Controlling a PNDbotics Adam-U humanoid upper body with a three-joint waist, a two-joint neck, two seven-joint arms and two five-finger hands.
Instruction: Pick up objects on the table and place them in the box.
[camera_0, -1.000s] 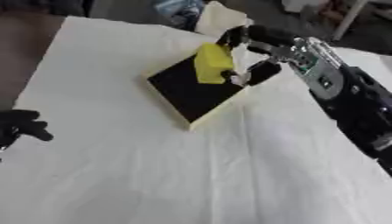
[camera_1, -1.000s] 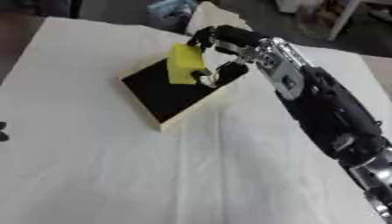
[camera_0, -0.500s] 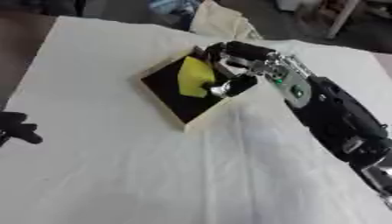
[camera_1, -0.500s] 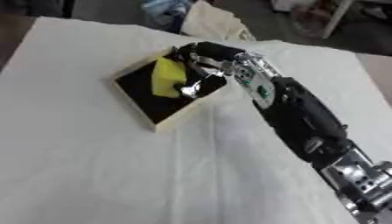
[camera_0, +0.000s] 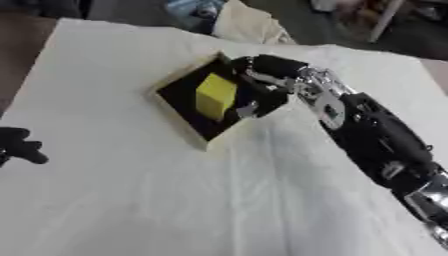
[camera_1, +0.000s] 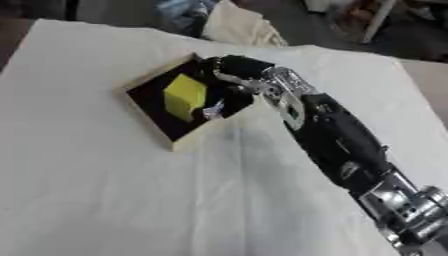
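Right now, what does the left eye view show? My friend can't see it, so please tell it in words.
The robot's right hand reaches into a shallow box with a dark inside, its fingers curled beside a yellow block in the box. The box sits on a white cloth, and the left hand is held up at the left edge.

A white cloth covers the counter. Beyond its far edge lies dark floor, with a cream fabric heap there.
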